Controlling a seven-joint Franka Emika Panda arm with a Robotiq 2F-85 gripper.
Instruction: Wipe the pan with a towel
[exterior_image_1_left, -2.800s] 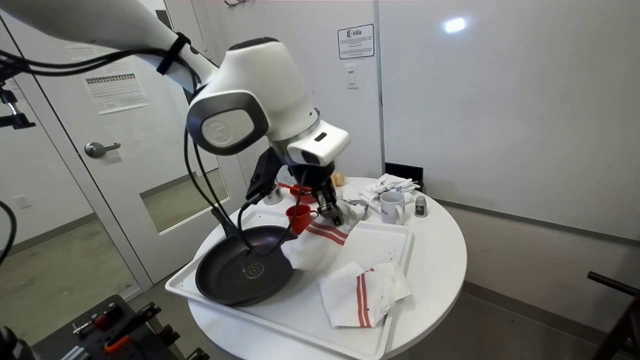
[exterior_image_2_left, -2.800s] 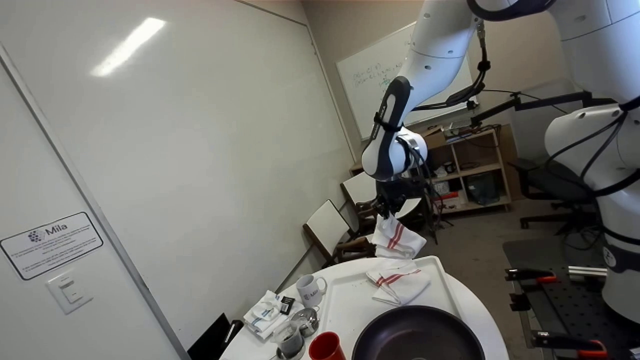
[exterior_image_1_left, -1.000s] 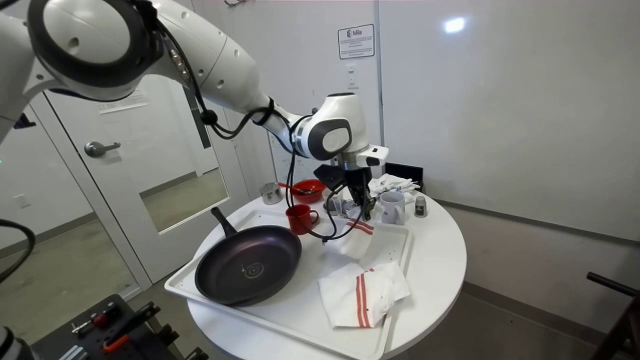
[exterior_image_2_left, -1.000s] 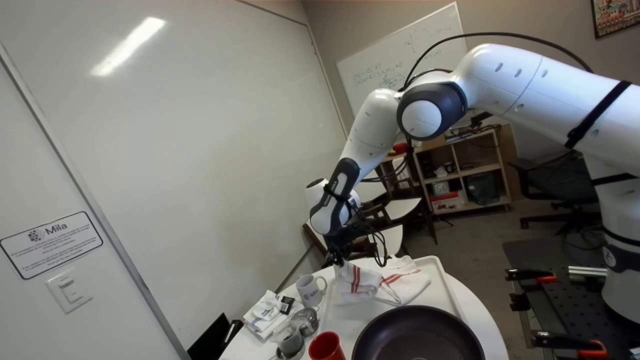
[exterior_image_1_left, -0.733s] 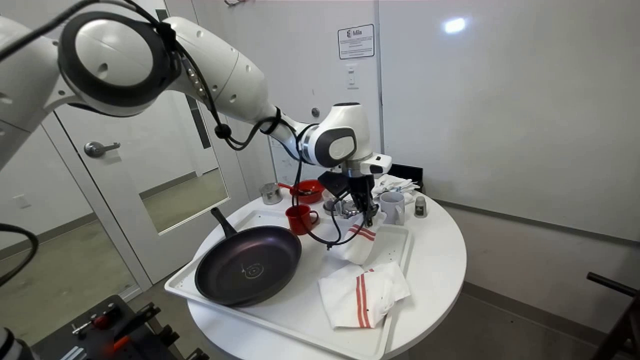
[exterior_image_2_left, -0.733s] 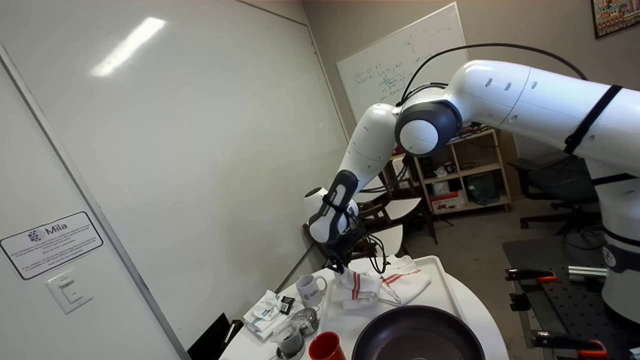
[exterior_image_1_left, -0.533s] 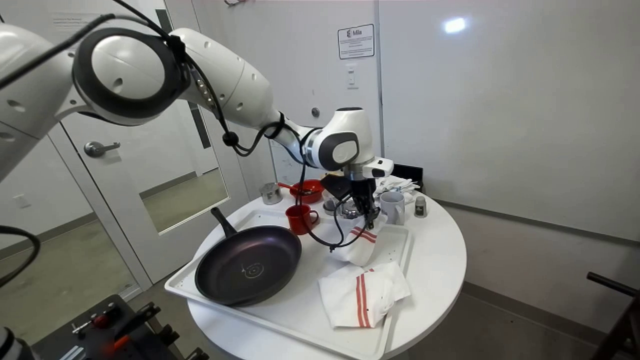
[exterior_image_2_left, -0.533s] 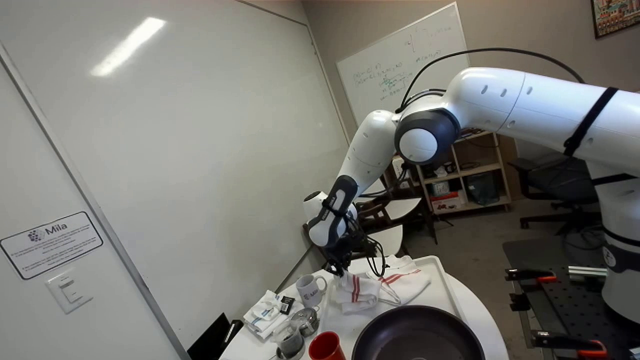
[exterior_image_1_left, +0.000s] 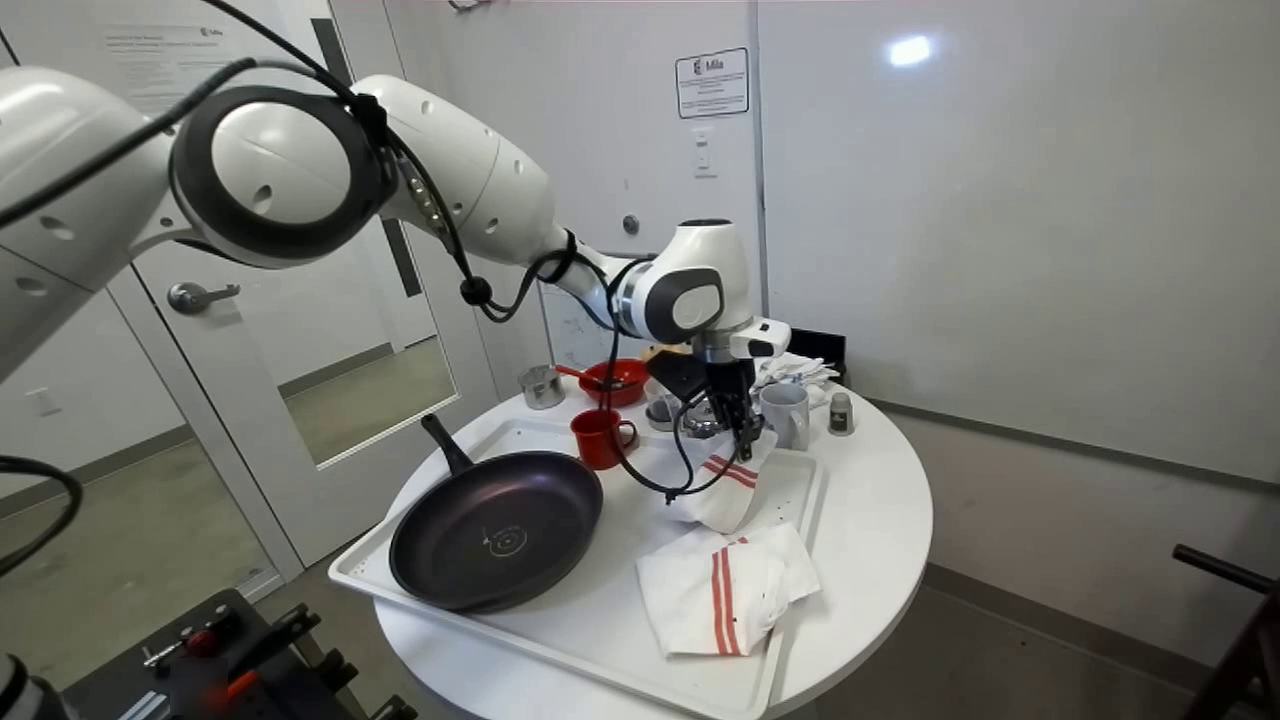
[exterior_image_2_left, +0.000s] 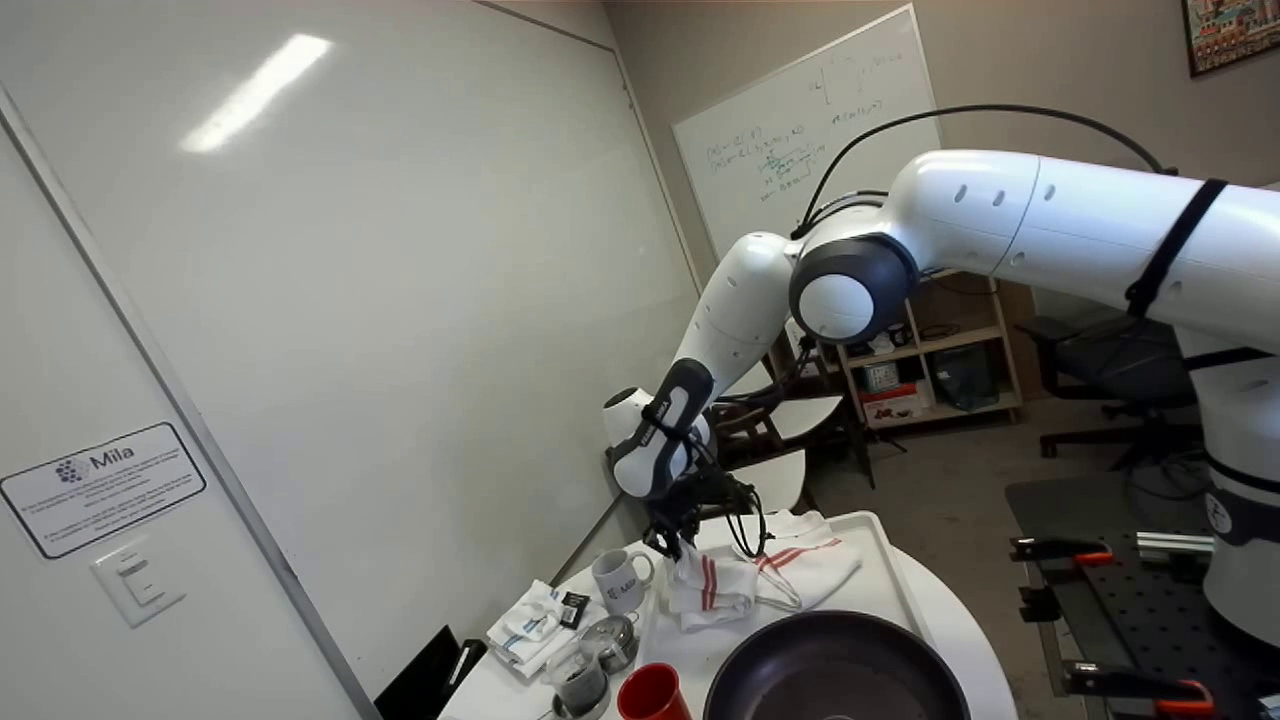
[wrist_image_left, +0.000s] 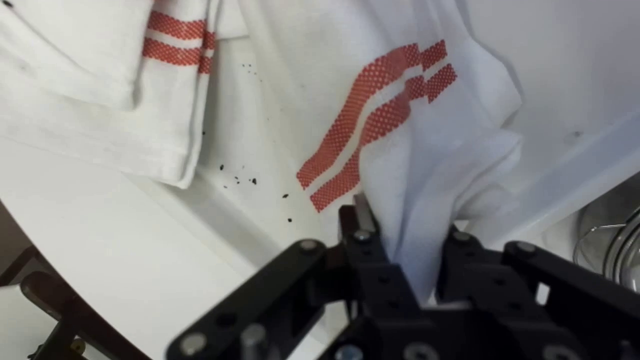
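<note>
Towel (wrist_image_left: 385, 110) lies near a corner of the tray (exterior_image_1_left: 600, 600), beside the grey mug (exterior_image_1_left: 781, 412); pan (exterior_image_1_left: 495, 530) sits toward the opposite edge. Gripper (wrist_image_left: 409, 222) jaws flank bunched cloth; clamping unverifiable. Step, judged: setting-down. Next move calls for full release, then lift.

White glare (exterior_image_1_left: 909, 50) on the whiteboard (exterior_image_1_left: 1020, 240) — the wrist view's gripper (wrist_image_left: 411, 227) slightly blurred.

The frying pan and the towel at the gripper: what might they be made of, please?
Frying pan: likely metal with a dark, perhaps nonstick coating, given its smooth sheen.
Towel: apparently woven cotton or similar, matte, with soft folds and visible weave.
</note>
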